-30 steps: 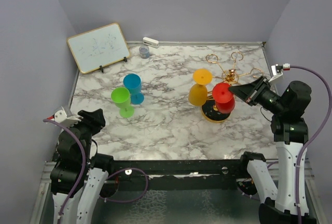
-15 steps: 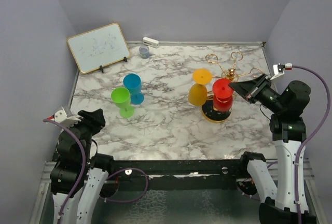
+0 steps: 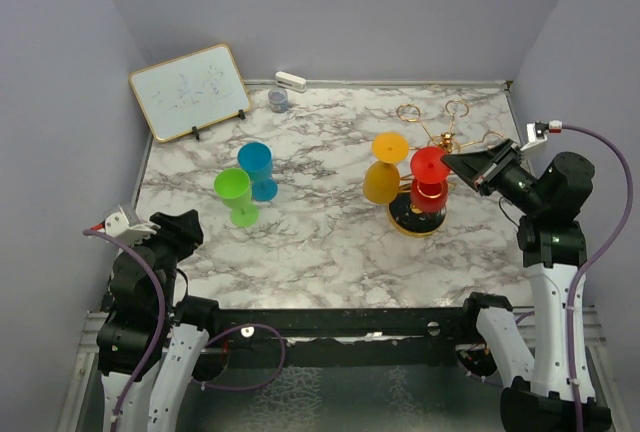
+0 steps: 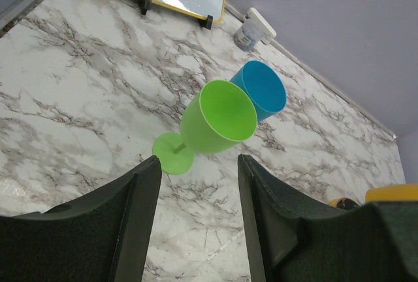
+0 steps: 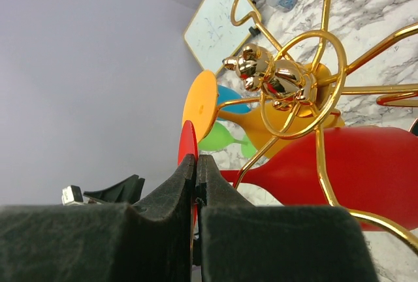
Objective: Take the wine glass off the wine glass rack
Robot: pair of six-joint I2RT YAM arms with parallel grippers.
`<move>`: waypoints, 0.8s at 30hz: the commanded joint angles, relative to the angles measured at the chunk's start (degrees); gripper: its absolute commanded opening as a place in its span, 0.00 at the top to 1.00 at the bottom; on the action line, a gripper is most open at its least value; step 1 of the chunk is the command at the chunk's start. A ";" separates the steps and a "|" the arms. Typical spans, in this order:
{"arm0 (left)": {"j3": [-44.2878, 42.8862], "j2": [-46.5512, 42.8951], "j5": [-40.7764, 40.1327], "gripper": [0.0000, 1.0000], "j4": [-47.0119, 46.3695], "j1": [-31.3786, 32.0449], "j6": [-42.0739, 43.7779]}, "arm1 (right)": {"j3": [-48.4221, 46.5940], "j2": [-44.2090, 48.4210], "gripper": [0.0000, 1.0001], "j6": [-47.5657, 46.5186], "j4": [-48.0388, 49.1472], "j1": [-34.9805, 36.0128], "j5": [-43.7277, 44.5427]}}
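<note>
The gold wire wine glass rack (image 3: 447, 138) stands on its round black base (image 3: 412, 222) at the right of the table. A red wine glass (image 3: 430, 184) and an orange wine glass (image 3: 383, 178) hang upside down from its looped arms. My right gripper (image 3: 452, 165) is shut on the rim of the red glass's foot (image 5: 187, 143); the red bowl (image 5: 366, 171) lies against the gold loops (image 5: 274, 73) in the right wrist view. My left gripper (image 4: 197, 161) is open and empty, well above the table at the near left (image 3: 180, 227).
A green glass (image 3: 234, 195) and a blue cup (image 3: 257, 169) stand at the left middle; both show in the left wrist view (image 4: 215, 119). A small whiteboard (image 3: 190, 90), a grey jar (image 3: 278, 100) and a white eraser (image 3: 290, 80) sit at the back.
My right gripper has drawn back slightly, and the red glass has shifted a little away with it. The left arm has not moved.
</note>
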State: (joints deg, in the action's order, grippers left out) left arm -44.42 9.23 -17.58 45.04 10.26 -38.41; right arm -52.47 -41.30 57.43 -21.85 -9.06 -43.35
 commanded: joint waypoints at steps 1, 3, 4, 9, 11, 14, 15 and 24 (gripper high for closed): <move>0.33 -0.09 -0.34 0.47 -1.35 0.20 0.28 | 0.19 -1.60 0.99 1.13 4.51 0.18 -2.24; 0.31 -0.05 -0.41 0.47 -1.35 0.19 0.27 | -0.32 -2.48 0.99 0.76 4.98 0.18 -3.77; 0.35 -0.09 -0.43 0.47 -1.31 0.20 0.20 | -0.74 -2.90 0.99 0.36 4.97 0.18 -4.45; 0.45 -0.03 -0.43 0.47 -1.34 0.11 0.18 | -2.98 -4.45 0.99 -1.24 4.23 0.18 -9.22; 0.34 0.00 -0.43 0.47 -1.32 0.12 0.23 | -3.85 -4.95 0.99 -2.03 3.60 0.18 -11.12; 0.42 0.04 -0.43 0.47 -1.35 0.11 0.19 | -4.84 -5.10 0.99 -2.77 2.82 0.18 -13.46; 0.44 0.08 -0.43 0.47 -1.35 0.11 0.18 | -5.18 -5.17 0.99 -3.26 2.33 0.18 -14.10; 0.48 0.47 -0.35 0.47 -1.36 0.11 0.18 | -6.68 -6.82 0.99 -6.69 -0.93 0.18 -18.65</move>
State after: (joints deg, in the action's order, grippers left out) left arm -44.42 9.23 -17.58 45.04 10.26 -38.41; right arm -57.14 -47.62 53.23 -20.82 -9.06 -57.19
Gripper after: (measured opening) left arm 0.529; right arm 0.020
